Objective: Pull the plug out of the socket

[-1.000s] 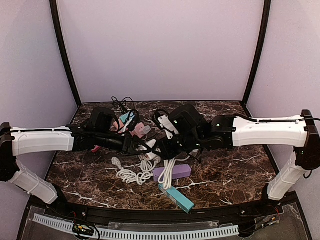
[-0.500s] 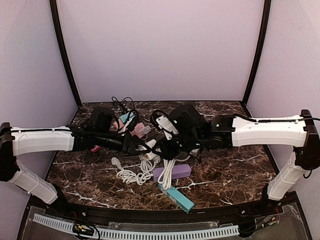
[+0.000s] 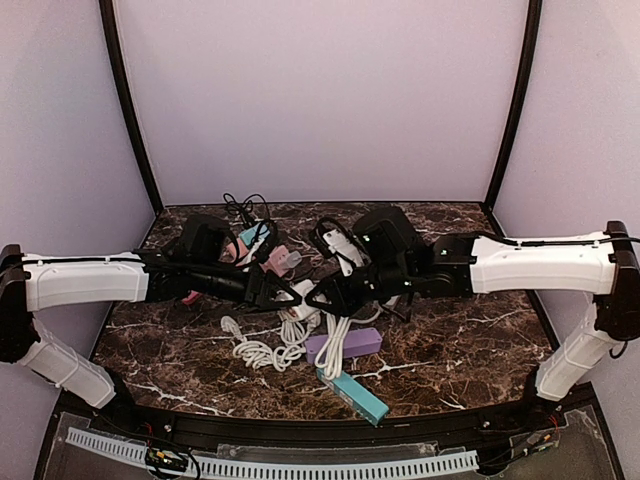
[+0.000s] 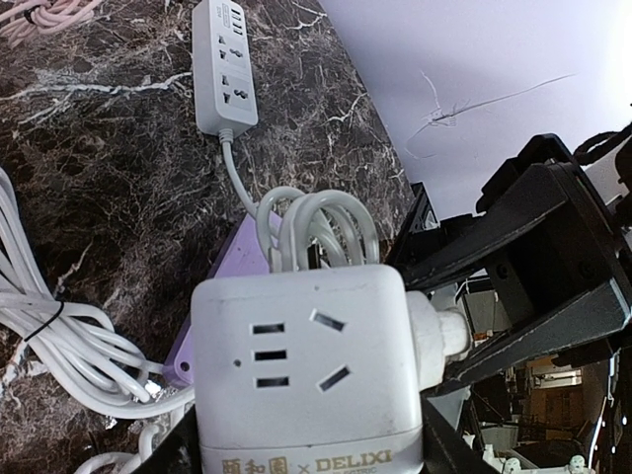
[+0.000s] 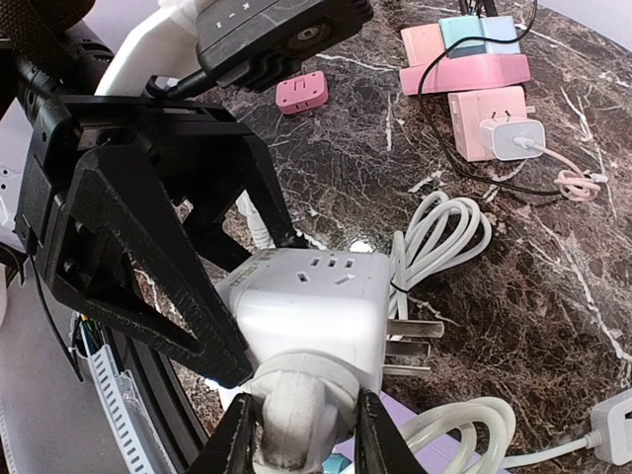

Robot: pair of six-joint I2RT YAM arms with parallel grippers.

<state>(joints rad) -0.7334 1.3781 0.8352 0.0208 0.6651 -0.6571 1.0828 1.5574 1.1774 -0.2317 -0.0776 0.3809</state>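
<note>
Two power strips up front: teal strip (image 3: 352,397), then purple strip (image 3: 345,346), with a coiled white cable (image 3: 262,350) just beside. Next, in the middle, white cube socket (image 4: 306,365), pinched across its sides by the left gripper (image 3: 289,297). Seated in its side face, the plug (image 4: 439,336), clamped round its neck by the right gripper (image 5: 301,432). Looks light, rigid and glossy, probably stiff in the contacts and apt to slip. Calls for a hold on the plug body close to the socket, then a straight pull, no twisting. Farther back, pink sockets (image 3: 273,258), well apart from the action.
</note>
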